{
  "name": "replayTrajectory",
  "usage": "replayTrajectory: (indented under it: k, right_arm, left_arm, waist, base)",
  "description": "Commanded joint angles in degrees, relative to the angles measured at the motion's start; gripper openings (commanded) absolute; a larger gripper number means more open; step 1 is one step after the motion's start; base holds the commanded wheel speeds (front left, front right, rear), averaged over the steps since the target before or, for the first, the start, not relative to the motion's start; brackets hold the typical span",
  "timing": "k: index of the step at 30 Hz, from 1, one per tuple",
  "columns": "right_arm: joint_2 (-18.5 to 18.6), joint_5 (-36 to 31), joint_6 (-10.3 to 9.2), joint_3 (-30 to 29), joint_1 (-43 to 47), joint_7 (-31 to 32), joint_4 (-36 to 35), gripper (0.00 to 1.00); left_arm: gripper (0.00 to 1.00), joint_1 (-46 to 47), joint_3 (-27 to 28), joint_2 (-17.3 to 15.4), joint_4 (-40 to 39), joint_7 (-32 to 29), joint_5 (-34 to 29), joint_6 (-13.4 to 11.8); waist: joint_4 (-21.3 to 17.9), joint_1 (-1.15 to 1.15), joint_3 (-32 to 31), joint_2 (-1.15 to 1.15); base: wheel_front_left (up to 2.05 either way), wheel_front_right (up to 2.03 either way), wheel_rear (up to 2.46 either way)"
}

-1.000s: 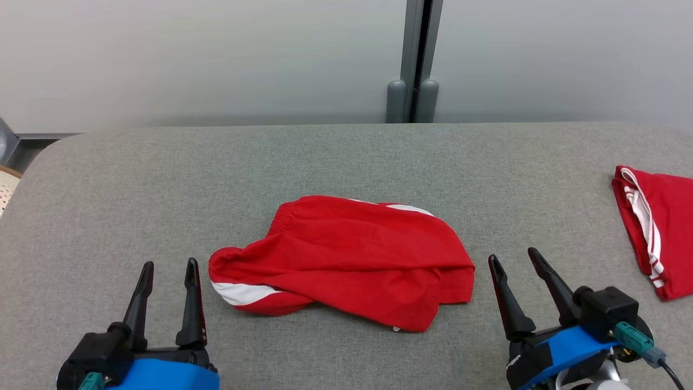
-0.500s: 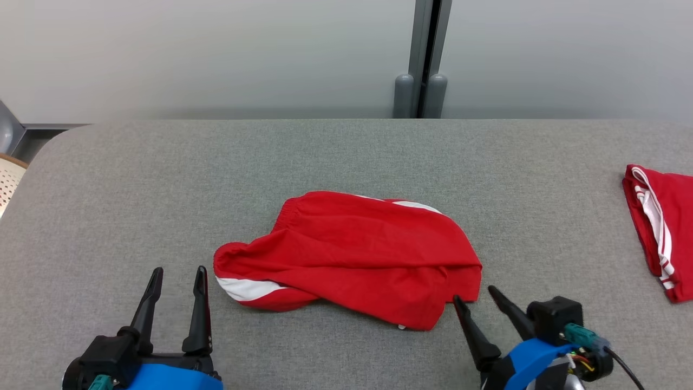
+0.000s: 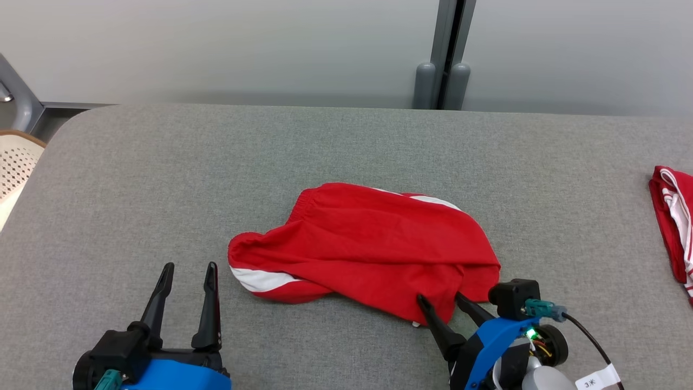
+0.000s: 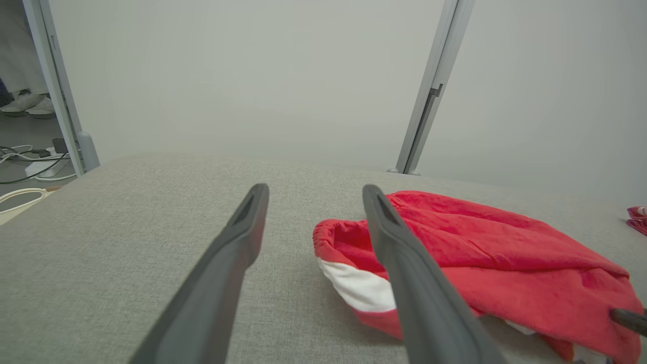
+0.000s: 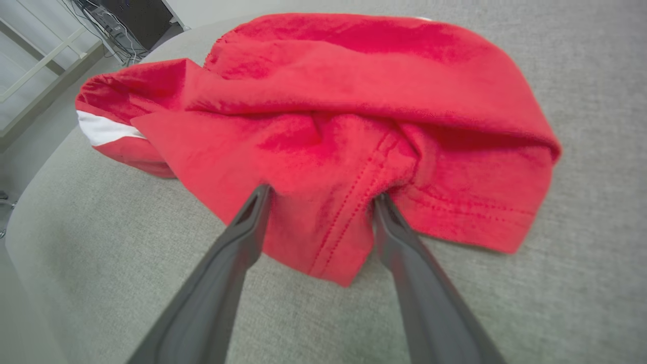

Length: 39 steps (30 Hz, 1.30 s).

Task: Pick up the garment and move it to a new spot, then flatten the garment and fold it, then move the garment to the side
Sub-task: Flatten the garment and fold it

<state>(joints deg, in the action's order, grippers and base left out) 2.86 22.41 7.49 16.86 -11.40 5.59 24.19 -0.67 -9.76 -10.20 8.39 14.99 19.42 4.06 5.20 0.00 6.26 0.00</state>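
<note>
Grey table (image 3: 162, 179) bears the garment (image 3: 368, 244); right wrist view reveals right gripper (image 5: 322, 193) spread astride its hem, 2 fingers (image 5: 227, 263) seemingly touching; left gripper (image 3: 189, 265) released.

The left gripper (image 3: 189, 266) is held low with fingers parted, the right gripper (image 3: 439, 297) angled inward, fingers likewise spread.

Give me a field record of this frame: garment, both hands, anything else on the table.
garment: red, white stripe, crumpled, mid table
right hand: open, fingers straddling garment's near right hem, tips touching fabric
left hand: open, holding nothing, left of garment, apart from it
second garment: red and white, far right of table
</note>
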Motion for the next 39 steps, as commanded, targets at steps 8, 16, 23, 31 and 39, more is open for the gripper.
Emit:
replayTrajectory:
  k: [8, 16, 23, 31, 39]
  right_arm:
    - [0.07, -1.62, 0.01, -0.32, -1.28, -5.27, 0.78, 0.00]
    - [0.06, -5.40, 0.01, -5.80, 6.32, 1.12, -13.64, 0.00]
    - [0.04, -7.71, 0.01, -11.51, 14.13, 15.61, -37.68, 0.00]
    - [0.05, -9.76, 0.01, -15.64, 13.65, 23.92, -43.37, 0.00]
    - [2.11, -9.49, 0.02, -17.15, 1.60, 19.31, -22.02, 0.00]
  left_arm:
    - [1.00, 0.48, 0.69, -0.18, -0.05, 0.22, 0.17, 0.24]
    - [1.00, -0.87, 0.93, -0.68, -1.10, 0.22, -0.31, -0.32]
    - [1.00, -2.26, 1.55, -0.92, -1.99, 0.22, 0.12, -0.84]
    - [1.00, -1.79, 1.32, -0.49, -2.38, 0.22, 0.49, -0.92]
    - [1.00, 1.13, 0.43, 0.07, -2.31, 0.23, 0.20, -0.39]
  waist:
    - [0.22, 0.00, -0.98, 0.00]
    - [-0.64, 0.00, -2.10, 0.00]
    - [-2.18, 0.00, -2.38, 0.00]
    - [-2.44, 0.00, -1.72, 0.00]
    - [-0.56, 0.00, 1.07, 0.00]
  base:
    - [0.00, 0.00, 0.00]
    - [0.00, 0.00, 0.00]
    - [0.00, 0.00, 0.00]
    - [0.00, 0.00, 0.00]
    - [0.00, 0.00, 0.00]
